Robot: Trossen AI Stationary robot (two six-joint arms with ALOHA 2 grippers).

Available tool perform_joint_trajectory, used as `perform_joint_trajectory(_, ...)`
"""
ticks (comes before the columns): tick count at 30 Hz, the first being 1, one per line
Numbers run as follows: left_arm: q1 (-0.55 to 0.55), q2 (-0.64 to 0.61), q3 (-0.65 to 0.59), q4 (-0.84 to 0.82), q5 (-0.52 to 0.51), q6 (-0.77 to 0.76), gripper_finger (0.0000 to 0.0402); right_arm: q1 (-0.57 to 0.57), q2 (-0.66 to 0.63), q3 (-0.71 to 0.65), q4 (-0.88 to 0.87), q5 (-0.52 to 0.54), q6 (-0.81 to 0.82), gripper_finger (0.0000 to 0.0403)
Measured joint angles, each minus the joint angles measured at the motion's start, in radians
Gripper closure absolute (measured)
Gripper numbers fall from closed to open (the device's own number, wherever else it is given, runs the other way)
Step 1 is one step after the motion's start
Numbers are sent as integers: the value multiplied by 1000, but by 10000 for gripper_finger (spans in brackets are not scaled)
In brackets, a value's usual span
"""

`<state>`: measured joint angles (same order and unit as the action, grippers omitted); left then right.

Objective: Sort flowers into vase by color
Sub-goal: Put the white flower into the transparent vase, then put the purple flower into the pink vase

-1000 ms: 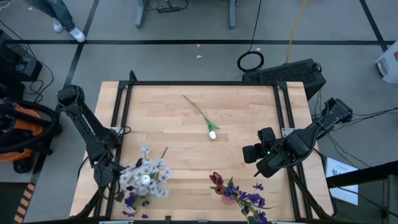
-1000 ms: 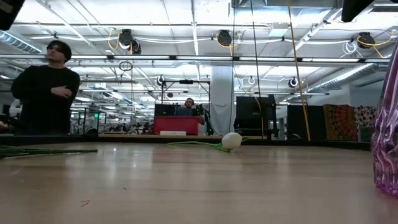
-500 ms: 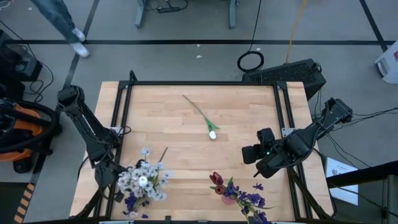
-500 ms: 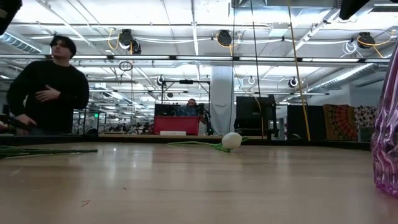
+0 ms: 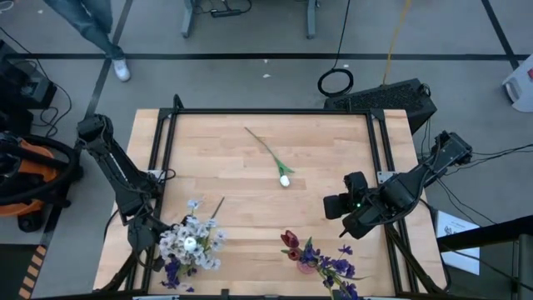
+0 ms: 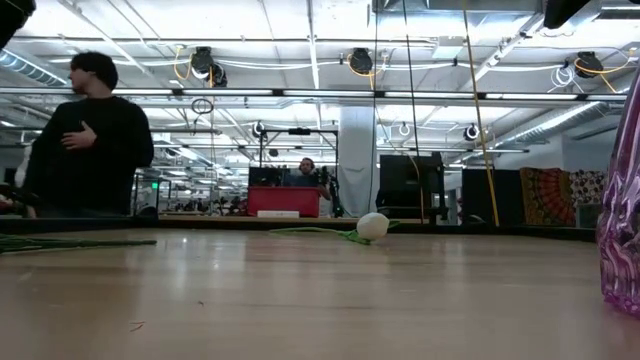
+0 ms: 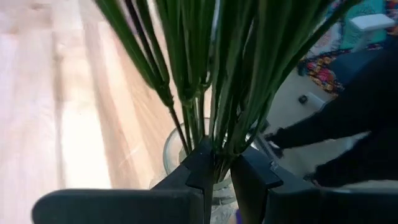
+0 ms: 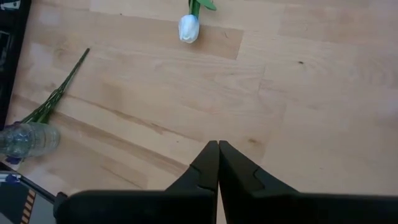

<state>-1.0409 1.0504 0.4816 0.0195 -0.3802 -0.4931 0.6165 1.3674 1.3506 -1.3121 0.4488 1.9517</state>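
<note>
At the desk's (image 5: 333, 142) near left corner, the left tool (image 7: 216, 163) is clenched on the stems of a white bunch (image 5: 190, 239), held upright over a clear vase (image 7: 171, 149), likely for lowering in. At near centre, a pink vase (image 6: 622, 215) holds red and purple flowers (image 5: 315, 254). Right of it the right tool (image 8: 218, 149) waits pressed closed and empty, and a white tulip (image 5: 284, 178) lies unsorted farther back at mid-desk.

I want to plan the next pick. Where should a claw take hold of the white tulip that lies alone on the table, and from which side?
Probably at the thin green stem, midway, well clear of the bulbous white tulip head and its leaves. It lies flat with bare wood around it, so come straight down from above, fingers straddling the stem across its diagonal line. The right claw is shut and looks nearest.
</note>
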Motion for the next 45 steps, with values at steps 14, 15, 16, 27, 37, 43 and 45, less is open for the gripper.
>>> perform_joint_trajectory(14, 0, 0, 0, 8, -17, 1, 347, -24, 0, 0, 3, 4, -1, 403)
perform_joint_trajectory(15, 0, 0, 0, 8, -21, 1, 347, -28, 0, 0, 3, 5, -4, 403)
perform_joint_trajectory(16, 0, 0, 0, 8, -29, 4, 347, -29, 0, 0, 3, 5, -5, 403)
perform_joint_trajectory(27, 0, 0, 0, 8, -108, 63, 347, -42, 0, 0, 4, 5, -18, 403)
perform_joint_trajectory(37, 0, 0, 0, 8, -114, 64, 246, -42, 0, 0, 6, 5, -18, 403)
perform_joint_trajectory(43, 0, -10, 9, -45, -74, 91, 224, -42, 0, 0, 6, 5, -18, 403)
perform_joint_trajectory(45, 0, -23, 25, -95, -65, 91, 224, -42, 1, 0, 6, 5, -18, 403)
